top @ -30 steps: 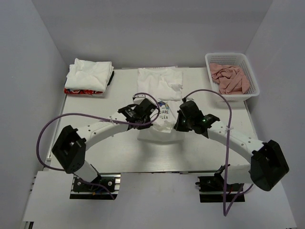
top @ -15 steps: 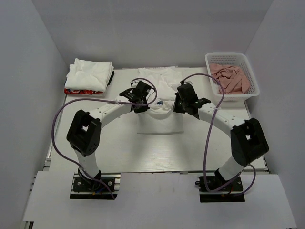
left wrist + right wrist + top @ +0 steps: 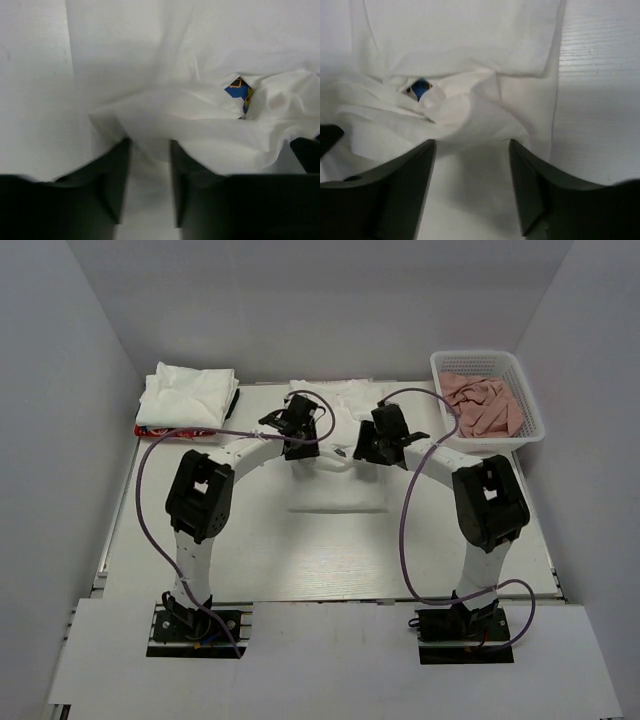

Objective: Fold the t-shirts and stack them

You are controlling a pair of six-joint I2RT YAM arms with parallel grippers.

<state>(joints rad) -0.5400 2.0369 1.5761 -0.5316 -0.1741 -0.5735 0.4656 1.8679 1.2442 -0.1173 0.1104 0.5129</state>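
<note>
They're partway through folding the t-shirt, which lies flat on the table just left of the basket and a little nearer the arms. Both arms reach out to its middle, level with the basket's front rim. The cloth is heaped there in a loose ridge, and a scrap of the blue print peeks out from underneath. I'd call this the lengthwise fold, near end carried over onto the middle.

The left claw has its jaws only a little apart, with white cloth showing in the gap and the ridge just ahead of the tips. It doesn't look clamped, though the view is blurred. The right claw stands wide open over the same ridge, gripping nothing.

Next, I reckon, both must lift clear without dragging the top layer, then smooth the ridge so the edges meet. After that the shirt goes to the folded pile, which sits far left of the basket, level with the shirt's far end.
</note>
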